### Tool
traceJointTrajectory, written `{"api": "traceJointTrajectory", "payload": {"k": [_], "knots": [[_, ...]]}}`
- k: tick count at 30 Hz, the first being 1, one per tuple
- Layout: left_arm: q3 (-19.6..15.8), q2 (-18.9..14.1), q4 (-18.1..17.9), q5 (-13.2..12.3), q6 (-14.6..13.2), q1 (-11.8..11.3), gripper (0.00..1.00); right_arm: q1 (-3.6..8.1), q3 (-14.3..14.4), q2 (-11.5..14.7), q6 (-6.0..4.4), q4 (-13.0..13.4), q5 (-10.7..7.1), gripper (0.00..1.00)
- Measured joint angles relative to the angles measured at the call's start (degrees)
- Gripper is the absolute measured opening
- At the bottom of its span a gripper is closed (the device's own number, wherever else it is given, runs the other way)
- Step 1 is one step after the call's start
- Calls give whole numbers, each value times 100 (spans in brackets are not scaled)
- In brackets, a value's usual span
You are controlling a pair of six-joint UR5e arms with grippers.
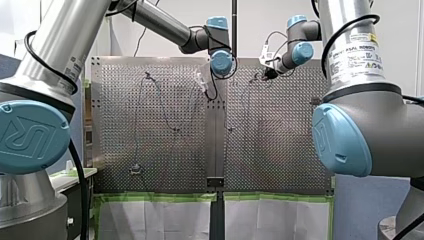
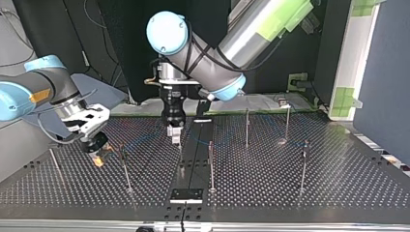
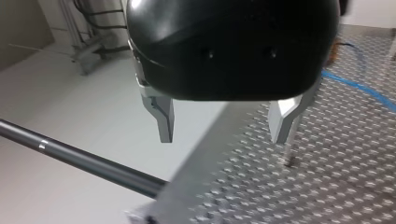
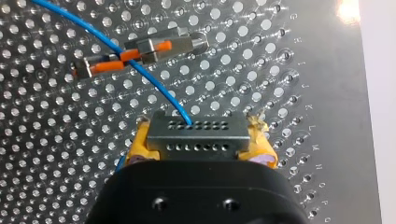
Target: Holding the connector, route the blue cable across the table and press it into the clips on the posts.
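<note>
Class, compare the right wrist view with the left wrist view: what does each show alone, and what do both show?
Only right wrist: my right pincer shut on the connector, the blue cable crossing an orange-marked clip. Only left wrist: my left pincer open and empty, near a dark rod. Both: the blue cable and the perforated table.

Robotics lab, perforated steel counter (image 2: 338,179) set with thin posts (image 2: 211,166), two silver-and-blue industrial arms (image 2: 232,43), green-taped sheets (image 1: 160,196) at its edge, black curtain (image 2: 121,48) behind
</note>
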State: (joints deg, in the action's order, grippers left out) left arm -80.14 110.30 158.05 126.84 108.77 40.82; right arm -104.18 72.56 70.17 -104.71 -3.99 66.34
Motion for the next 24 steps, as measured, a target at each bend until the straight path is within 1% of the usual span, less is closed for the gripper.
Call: {"api": "traceJointTrajectory", "payload": {"k": [4,10,15,24], "knots": [[-197,195,-198,58,11,24,100,-1,0,-3,2,-4,2,0],[-471,438,-467,75,42,54,100,-1,0,-6,2,3,2,0],[-710,481,-708,41,190,103,100,-1,-1,-6,2,2,2,0],[-1183,486,-1180,42,157,112,100,-2,0,-7,2,-4,2,0]]}}
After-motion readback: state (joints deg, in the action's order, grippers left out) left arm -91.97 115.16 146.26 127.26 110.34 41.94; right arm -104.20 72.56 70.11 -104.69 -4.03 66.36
